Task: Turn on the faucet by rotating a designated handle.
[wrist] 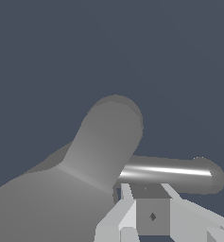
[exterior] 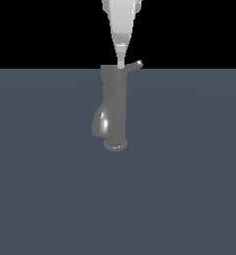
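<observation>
The dark grey faucet (exterior: 114, 107) stands upright in the middle of the exterior view, its glossy spout (exterior: 100, 122) curving toward that view's left. From its top cap the thin handle (exterior: 135, 65) sticks out toward the exterior view's right. My white gripper (exterior: 121, 63) comes straight down from above, its tip at the cap's top edge right beside the handle's root. In the wrist view the spout (wrist: 172, 172) shows as a shiny rod lying just beyond my gripper (wrist: 152, 201). The faucet (wrist: 80, 184) fills the corner beside it. The fingers look shut with nothing held.
The faucet stands on a flat blue-grey surface (exterior: 189, 189) that stretches across the whole lower scene. Behind it the background is black. No other object shows.
</observation>
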Controlling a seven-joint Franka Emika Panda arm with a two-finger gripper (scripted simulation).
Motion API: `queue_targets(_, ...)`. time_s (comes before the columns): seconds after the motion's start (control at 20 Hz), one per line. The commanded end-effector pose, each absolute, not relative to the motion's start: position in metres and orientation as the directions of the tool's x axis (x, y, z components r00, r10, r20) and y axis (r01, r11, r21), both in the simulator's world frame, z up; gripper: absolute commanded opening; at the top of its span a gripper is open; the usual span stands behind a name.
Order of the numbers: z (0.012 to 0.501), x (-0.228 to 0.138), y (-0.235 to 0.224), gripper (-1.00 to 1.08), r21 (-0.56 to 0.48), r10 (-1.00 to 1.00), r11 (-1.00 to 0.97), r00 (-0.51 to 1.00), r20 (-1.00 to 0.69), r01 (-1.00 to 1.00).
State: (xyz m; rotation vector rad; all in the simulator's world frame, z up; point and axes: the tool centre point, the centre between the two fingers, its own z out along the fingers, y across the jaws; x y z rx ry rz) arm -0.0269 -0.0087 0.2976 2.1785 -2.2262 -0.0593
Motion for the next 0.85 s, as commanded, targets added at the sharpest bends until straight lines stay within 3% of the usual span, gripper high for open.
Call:
queue_targets(0.0, 0.298, -0.003, -0.034, -1.00, 0.006, -0.998, 0.064, -0.064, -0.007, -0.998)
queue_targets(0.8, 0.298, 0.030, -0.074, -1.00, 0.000, -0.994, 0.109, -0.109, 0.000, -0.994)
